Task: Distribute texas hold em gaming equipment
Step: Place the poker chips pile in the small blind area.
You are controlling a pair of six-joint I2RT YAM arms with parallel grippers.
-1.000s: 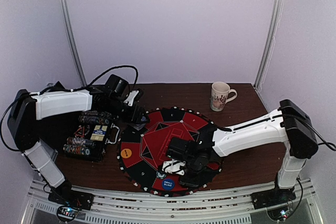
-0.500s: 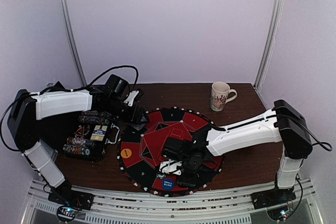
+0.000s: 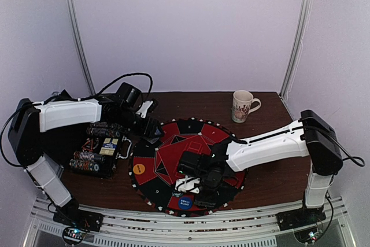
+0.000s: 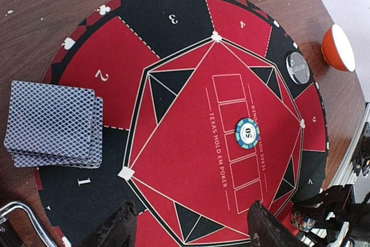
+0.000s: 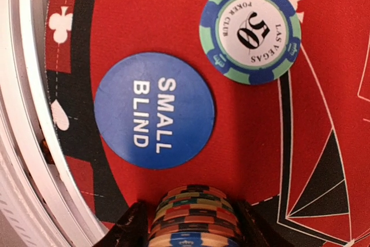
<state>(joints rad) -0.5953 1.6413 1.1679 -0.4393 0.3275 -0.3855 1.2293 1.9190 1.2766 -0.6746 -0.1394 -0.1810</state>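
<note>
Surface: dark wooden counter is carrying a round red-and-black poker mat, which is lying midway along the near edge.
Right end effector: it is hanging low over the near rim of the mat, with its fingers sitting close against both sides of a chip stack. Whether they are pinching it or letting go, I cannot tell.
Left end effector: it is hovering spread and holding nothing over the mat's far-left part.
Equipment: a blue small blind button is lying just beside the stack. A single green-and-blue chip is sitting near it, toward the mat's centre. A deck of cards is resting on the mat's left rim, and a chip rack is standing by the counter's left edge.
Step in hand: it looks like the stack is being set down in the seat by the button.
Doing it well: the stack should be resting flat on the mat before the fingers are parting. They should be opening evenly and lifting straight up, so neither pad is dragging the top chips.
Risk: the button is lying close, so a sideways exit would likely be nudging it or toppling the stack.
</note>
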